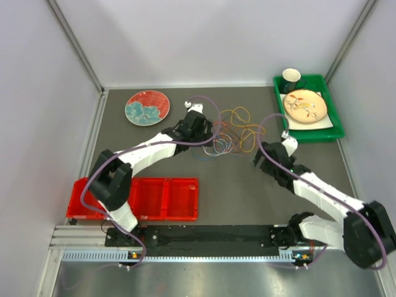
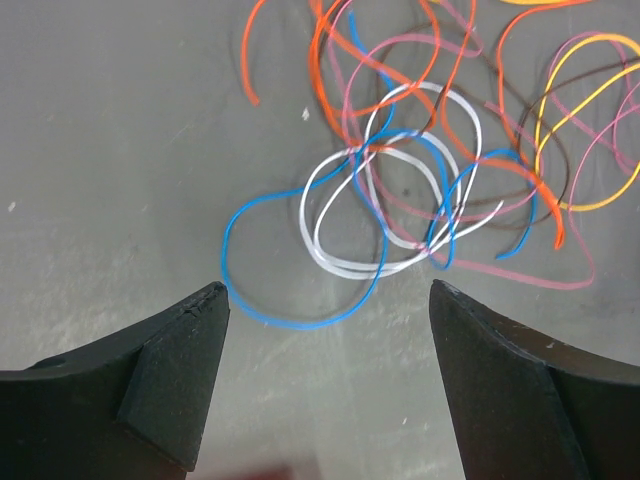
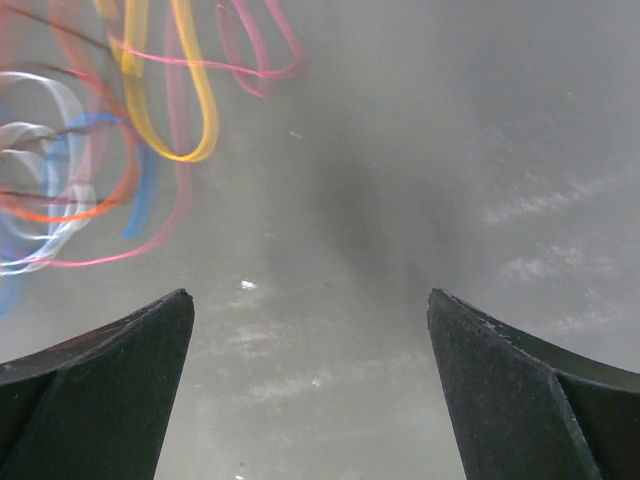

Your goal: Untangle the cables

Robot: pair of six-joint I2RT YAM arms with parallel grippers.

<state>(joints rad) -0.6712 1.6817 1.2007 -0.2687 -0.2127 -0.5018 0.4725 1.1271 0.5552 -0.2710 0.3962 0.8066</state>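
Left end effector [image 2: 325, 300] spread at cables [image 2: 400, 170] — right end effector [image 3: 310, 300] spread beside; plate [image 1: 147, 106], green tray [image 1: 315, 137] apart.

the workspace is lit brightly and evenly from above, and only soft shadows are cast on the table [image 1: 235, 198]. in the right wrist view the cables [image 3: 186, 154] are smeared by motion blur, and a dim shadow patch is seen mid-frame. in the left wrist view they are rendered fairly sharply.
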